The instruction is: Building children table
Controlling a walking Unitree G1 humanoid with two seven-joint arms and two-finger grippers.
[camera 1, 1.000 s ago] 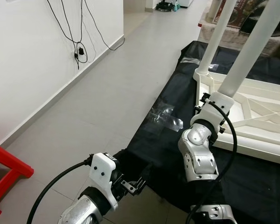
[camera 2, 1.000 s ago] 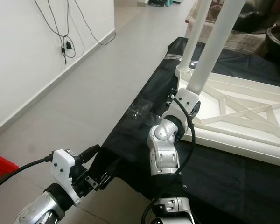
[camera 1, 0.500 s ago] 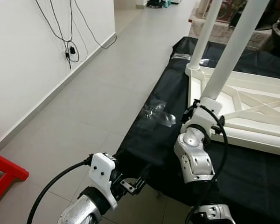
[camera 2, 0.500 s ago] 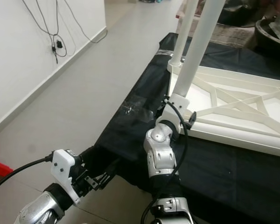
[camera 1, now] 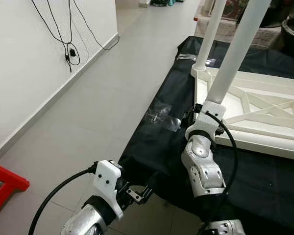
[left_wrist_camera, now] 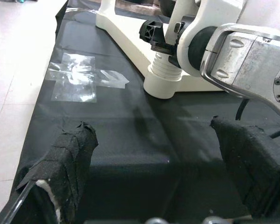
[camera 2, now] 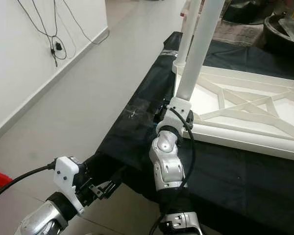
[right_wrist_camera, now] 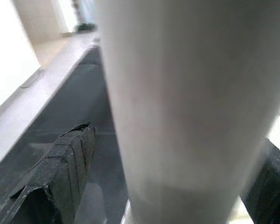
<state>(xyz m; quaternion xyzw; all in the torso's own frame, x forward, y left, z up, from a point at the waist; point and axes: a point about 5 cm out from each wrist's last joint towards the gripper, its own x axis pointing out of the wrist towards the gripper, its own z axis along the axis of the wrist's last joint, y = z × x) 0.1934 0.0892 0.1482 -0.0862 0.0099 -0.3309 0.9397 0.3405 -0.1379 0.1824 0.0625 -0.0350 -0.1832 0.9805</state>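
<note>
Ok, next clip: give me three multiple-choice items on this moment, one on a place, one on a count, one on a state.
1. Where does the white table frame lie?
A. on the black sheet
B. on the bare floor tiles
C. against the wall

2. How many white legs stand upright on the frame?
A. one
B. two
C. four

3. What is the left hand doing?
A. gripping a leg
B. open, holding nothing
C. shut on a cable

Key: 1 A, the black sheet lies under the frame. 2 B, the near leg and the far leg. 3 B, its fingers stand apart over the sheet, while the right hand is at the near leg.
</note>
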